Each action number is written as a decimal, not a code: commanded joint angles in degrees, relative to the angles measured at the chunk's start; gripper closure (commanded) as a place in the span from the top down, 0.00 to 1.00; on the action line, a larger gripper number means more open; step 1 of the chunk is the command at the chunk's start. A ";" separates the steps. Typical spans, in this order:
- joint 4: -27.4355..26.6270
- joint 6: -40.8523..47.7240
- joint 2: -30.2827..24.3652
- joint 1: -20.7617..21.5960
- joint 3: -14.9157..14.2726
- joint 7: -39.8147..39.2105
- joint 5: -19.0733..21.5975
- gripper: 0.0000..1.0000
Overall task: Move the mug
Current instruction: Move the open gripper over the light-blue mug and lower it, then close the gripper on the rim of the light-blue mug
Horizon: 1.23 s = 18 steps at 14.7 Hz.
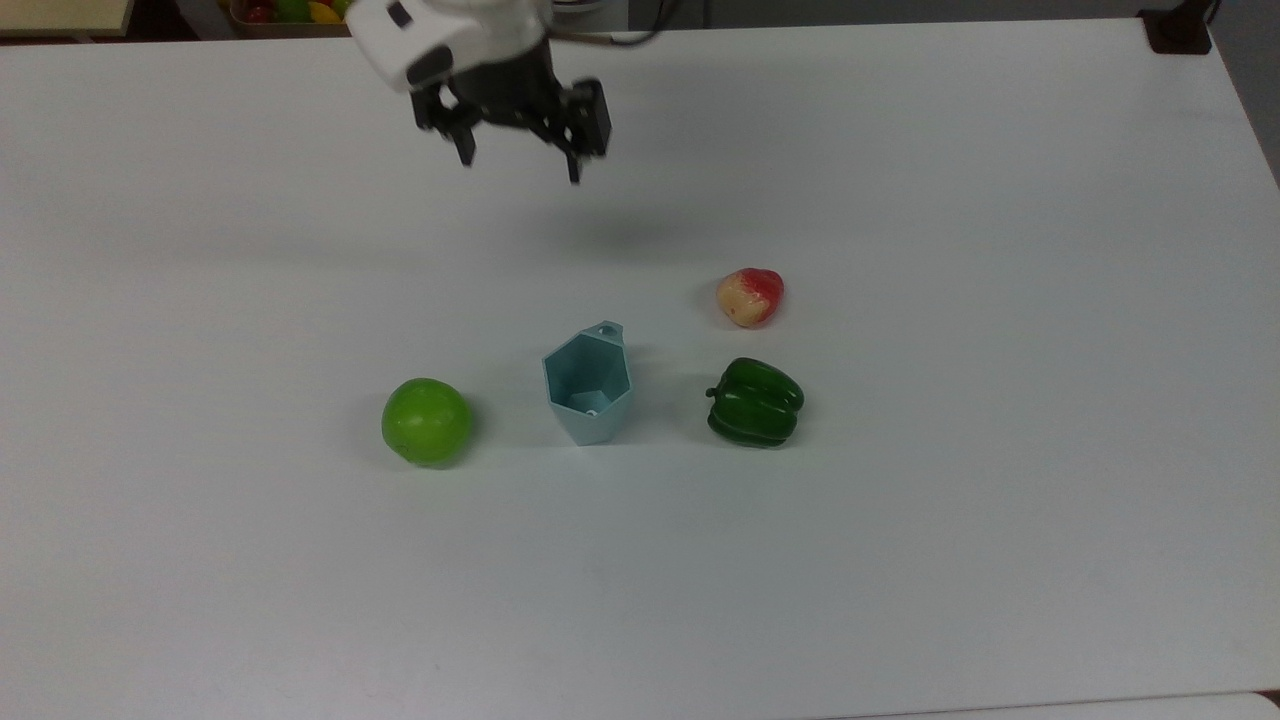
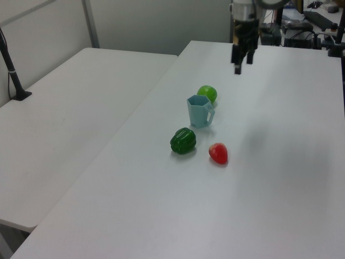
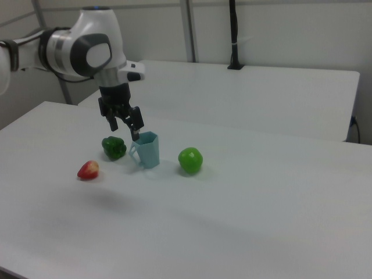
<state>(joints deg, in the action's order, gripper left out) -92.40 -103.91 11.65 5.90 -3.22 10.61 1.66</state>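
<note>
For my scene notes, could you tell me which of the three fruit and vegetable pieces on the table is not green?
The red-and-cream fruit, lying just behind the green pepper in the top view. The pepper and the apple are both green.
</note>
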 commanded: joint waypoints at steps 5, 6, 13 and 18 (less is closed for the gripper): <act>1.87 -12.18 11.01 5.70 0.50 15.82 0.27 1.00; 1.79 -14.37 11.98 6.14 0.58 17.49 0.10 1.00; 1.52 -19.31 14.72 6.41 1.20 24.10 -0.43 1.00; 2.05 -20.97 17.17 6.41 1.29 28.31 -2.10 0.93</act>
<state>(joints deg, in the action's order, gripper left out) -91.61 -122.86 26.74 12.15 -2.08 35.51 1.04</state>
